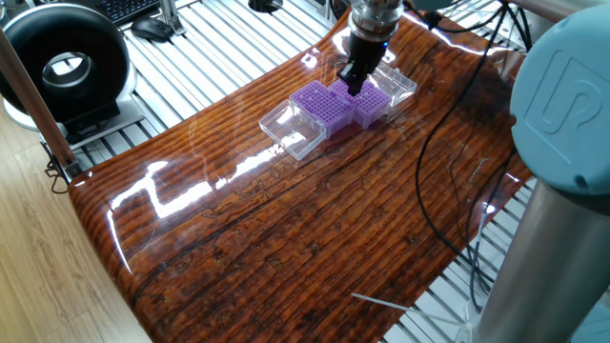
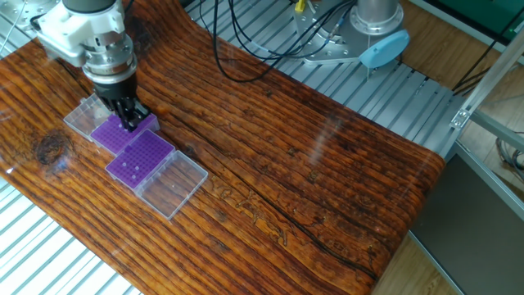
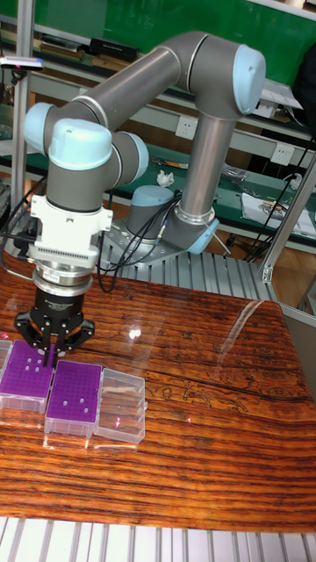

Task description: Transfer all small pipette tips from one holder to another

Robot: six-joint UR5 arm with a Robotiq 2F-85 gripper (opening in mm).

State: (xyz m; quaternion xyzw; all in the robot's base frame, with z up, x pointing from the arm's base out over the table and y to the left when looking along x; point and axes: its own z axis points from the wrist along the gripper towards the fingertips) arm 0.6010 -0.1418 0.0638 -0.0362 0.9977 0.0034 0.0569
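We see the pincer (image 3: 50,350) poised low over the farther purple rack (image 3: 26,376), its fingers drawn close together; whether they grip a tip we cannot tell. A few small pipette tips (image 3: 81,400) show as pale dots in the nearer purple rack (image 2: 141,158), beside its clear open lid (image 2: 173,183). Both racks sit side by side on the glossy wooden surface (image 1: 315,229).
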